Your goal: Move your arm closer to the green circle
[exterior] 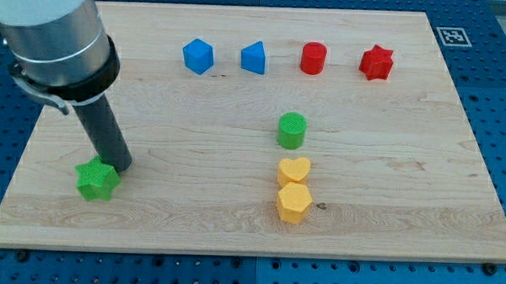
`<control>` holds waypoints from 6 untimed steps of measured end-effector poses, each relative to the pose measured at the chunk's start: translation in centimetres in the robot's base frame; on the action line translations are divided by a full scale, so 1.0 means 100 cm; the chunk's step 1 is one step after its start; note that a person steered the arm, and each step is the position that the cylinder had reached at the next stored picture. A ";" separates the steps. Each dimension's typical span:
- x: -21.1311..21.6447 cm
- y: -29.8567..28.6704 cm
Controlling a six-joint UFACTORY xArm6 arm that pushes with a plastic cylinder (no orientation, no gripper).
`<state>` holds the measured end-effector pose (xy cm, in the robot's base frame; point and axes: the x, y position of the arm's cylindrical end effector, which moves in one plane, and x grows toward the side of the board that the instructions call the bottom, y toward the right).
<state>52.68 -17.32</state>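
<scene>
Camera view: my tip [120, 165] sits just beside the green star [96, 179], at its upper right; no pincer exists on this rod. The green circle [291, 131] stands well apart toward the view's right of my tip, just above the yellow heart [293, 170].

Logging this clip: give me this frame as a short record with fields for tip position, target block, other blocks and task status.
tip: my tip at the view's left, right beside the green star
target: green circle, near the board's middle, far to the tip's right in the view
below target: yellow heart, then yellow hexagon, touching each other
top row, view's left to right: blue cube, blue triangle, red cylinder, red star
surface: wooden board
status: tip not yet near the target
</scene>
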 end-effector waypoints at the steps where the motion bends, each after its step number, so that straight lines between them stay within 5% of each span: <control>1: 0.002 -0.002; 4: -0.001 0.000; 6: -0.107 0.074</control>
